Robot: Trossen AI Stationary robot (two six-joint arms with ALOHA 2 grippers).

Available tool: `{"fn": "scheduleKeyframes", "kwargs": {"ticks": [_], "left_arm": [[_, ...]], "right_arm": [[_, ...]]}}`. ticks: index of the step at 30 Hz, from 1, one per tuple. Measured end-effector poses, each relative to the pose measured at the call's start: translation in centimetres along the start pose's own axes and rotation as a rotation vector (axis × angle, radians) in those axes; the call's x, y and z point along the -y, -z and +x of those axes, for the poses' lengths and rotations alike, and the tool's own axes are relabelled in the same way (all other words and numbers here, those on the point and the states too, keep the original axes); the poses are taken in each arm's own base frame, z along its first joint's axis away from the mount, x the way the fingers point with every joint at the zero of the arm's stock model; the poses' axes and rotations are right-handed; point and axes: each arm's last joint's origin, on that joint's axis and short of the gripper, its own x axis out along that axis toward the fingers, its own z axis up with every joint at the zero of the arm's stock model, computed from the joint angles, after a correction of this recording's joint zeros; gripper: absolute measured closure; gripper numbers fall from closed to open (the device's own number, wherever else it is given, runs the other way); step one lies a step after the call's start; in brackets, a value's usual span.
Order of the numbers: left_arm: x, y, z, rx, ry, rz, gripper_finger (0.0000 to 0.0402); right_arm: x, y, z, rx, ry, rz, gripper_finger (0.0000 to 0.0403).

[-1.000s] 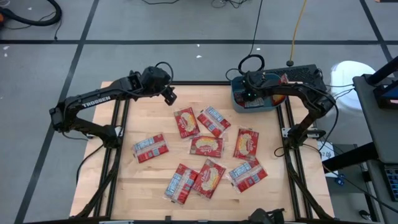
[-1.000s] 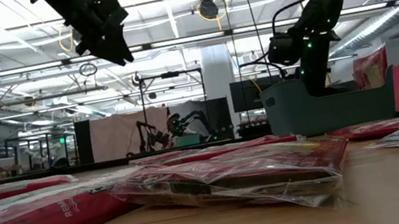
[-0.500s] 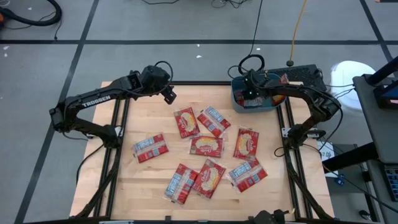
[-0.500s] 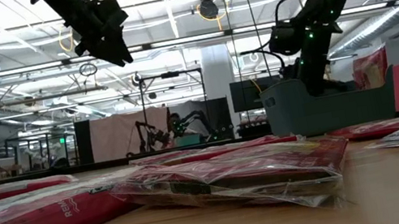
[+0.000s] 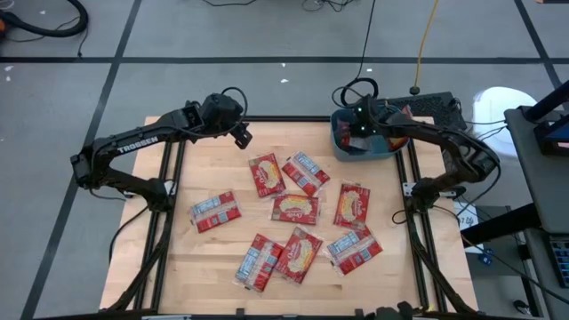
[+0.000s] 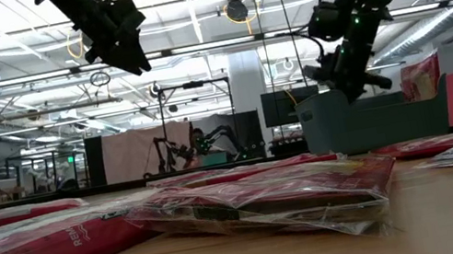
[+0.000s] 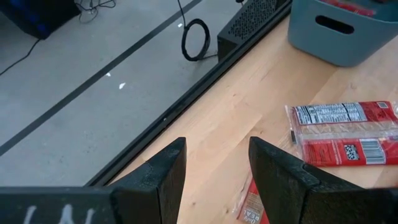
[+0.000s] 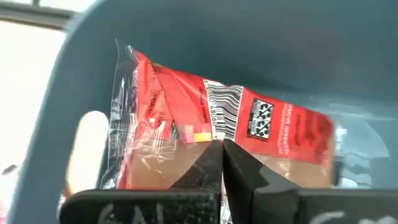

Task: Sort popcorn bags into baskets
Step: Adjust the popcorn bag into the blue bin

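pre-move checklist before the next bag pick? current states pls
1. Right gripper lifted above the bin: ok.
2. Right gripper empty, fingers shut: ok.
3. Bag lying inside the bin: ok.
4. Left gripper open, holding nothing, above the table's far left edge: ok.
5. Bags left on the table: eight visible, not ok yet.
6. Room left in the bin: cannot tell.

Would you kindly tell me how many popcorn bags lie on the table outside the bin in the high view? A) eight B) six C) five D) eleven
A: the high view shows eight red bags spread on the table, from the leftmost bag to the one nearest the right edge, all outside the bin.
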Motion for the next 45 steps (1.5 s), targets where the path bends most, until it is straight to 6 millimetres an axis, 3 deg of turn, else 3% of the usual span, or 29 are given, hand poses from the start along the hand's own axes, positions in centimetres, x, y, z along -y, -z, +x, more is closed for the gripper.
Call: {"fn": "scheduleKeyframes", "kwargs": {"ticks": [26,33,37,45], "left_arm": [[0.2,-1.3,0.1,0.132,0.013,-0.034,0.0222],[1.9,-3.0,3.4,0.267,0.139,-0.043,0.0222],[3.8,-3.3,6.5,0.326,0.252,-0.026,0.0222],[5.7,-3.2,10.7,0.326,0.314,-0.125,0.0222]], "right_arm": [[-1.7,-1.1,-1.3,0.027,-0.329,0.051,0.0403],[-2.0,-1.0,-1.4,0.021,-0.361,0.028,0.0403],[-2.0,-1.0,-1.4,0.023,-0.360,0.019,0.0403],[-2.0,-1.0,-1.4,0.018,-0.373,0.006,0.0403]]}}
